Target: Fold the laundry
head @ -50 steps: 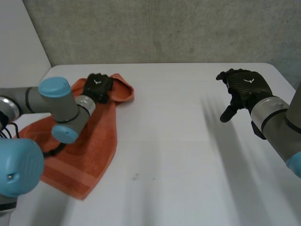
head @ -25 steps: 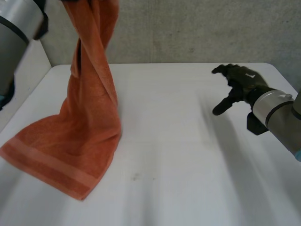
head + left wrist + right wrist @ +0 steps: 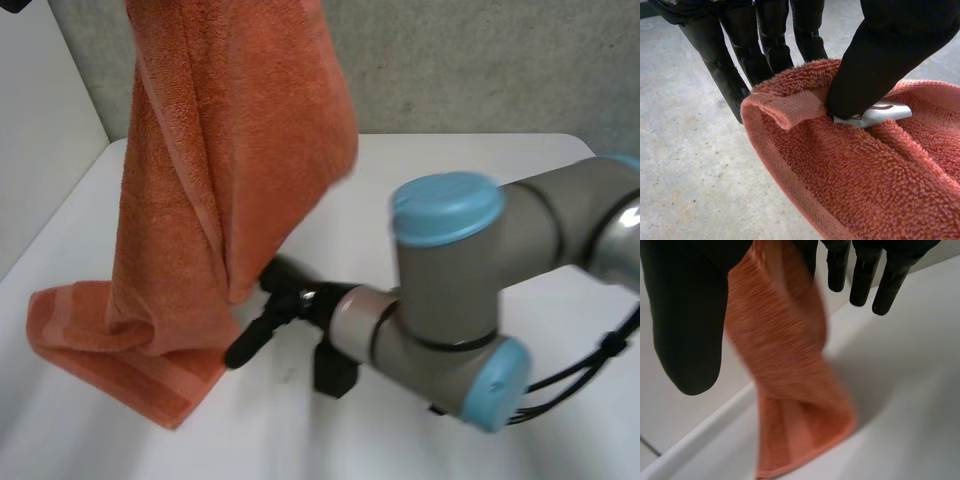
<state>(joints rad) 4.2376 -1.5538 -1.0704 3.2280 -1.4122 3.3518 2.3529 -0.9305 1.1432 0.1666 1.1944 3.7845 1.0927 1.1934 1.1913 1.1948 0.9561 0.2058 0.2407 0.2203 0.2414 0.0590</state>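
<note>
1. The orange towel (image 3: 230, 180) hangs in a long, twisted drape over the robot's left side of the white tabletop (image 3: 440, 155). Its striped lower end is bunched on the surface.
2. I see the left hand (image 3: 880, 65) grasping the towel's top hem, thumb pressing the terry against the fingers (image 3: 765, 45) behind it.
3. The right hand (image 3: 290, 300) sits low beside the hanging towel, fingers straight and released; I can't tell if it touches the cloth.
4. The right arm (image 3: 450, 290) stretches across the tabletop's middle.
</note>
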